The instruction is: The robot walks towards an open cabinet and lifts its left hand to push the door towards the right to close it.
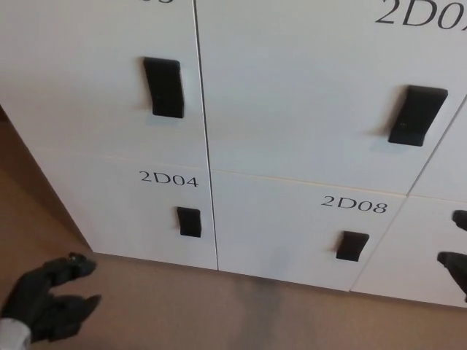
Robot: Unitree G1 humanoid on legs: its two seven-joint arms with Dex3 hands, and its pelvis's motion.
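a locker or storage area of an office or institutional building is suggested. a bank of white cabinet doors [292,95] is seen, set flush side by side in rows, each fitted with a black handle [163,87]. printed codes are carried on the lower doors: the label 2d04 [168,179] and the label 2d08 [354,204]. a plain brown floor [219,313] is laid below the cabinets.
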